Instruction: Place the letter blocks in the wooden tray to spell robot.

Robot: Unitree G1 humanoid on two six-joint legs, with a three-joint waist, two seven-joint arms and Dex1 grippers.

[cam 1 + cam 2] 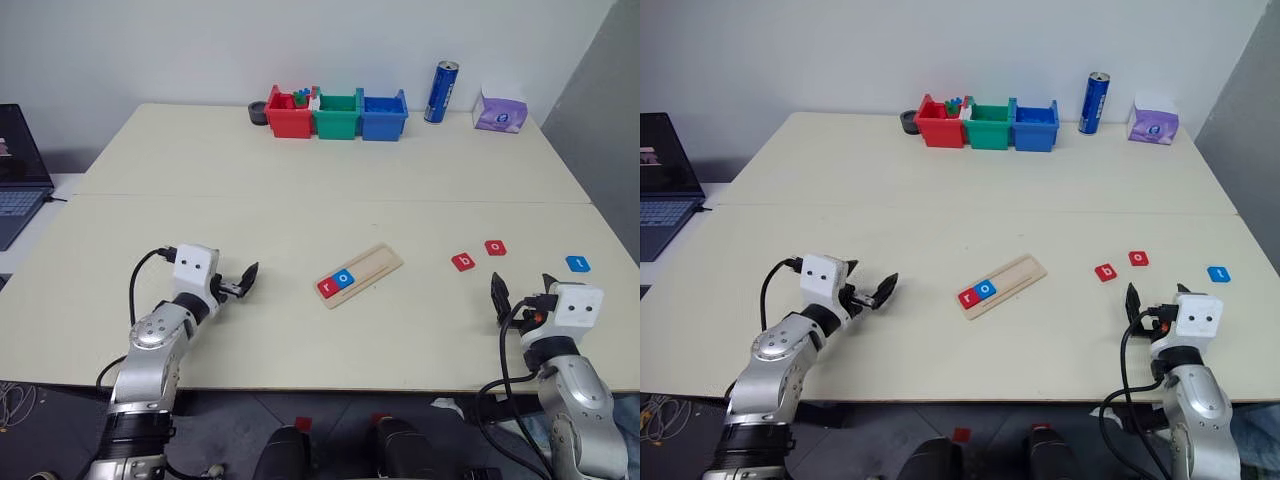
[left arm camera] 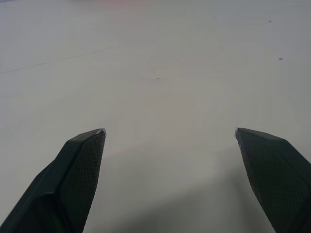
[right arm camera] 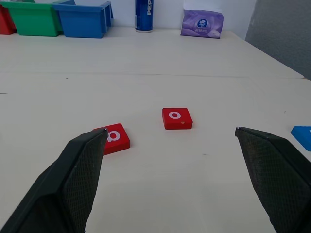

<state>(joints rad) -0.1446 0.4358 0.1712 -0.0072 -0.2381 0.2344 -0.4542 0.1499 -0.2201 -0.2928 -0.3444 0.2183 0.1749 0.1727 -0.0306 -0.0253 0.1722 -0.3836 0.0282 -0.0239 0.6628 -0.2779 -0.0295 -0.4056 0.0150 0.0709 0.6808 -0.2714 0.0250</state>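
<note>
The wooden tray (image 1: 360,275) is seen at centre frame with a red r block (image 1: 327,287) and a blue o block (image 1: 343,278) seated at its lower-left end, leaving room for three more. A red b block (image 1: 463,262), a red o block (image 1: 496,247) and a blue t block (image 1: 577,264) are spread at right, apparently for the right gripper (image 3: 170,133), whose jaws are held wide and empty. The left gripper (image 2: 170,132) is likewise spread, empty.

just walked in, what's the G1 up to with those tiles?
It is spelling "robot" in the wooden tray. A red r tile and a blue o tile already sit at one end. A red b tile, a red o tile and a blue t tile lie loose on the table. The left gripper and right gripper have open jaws, holding nothing.
</note>
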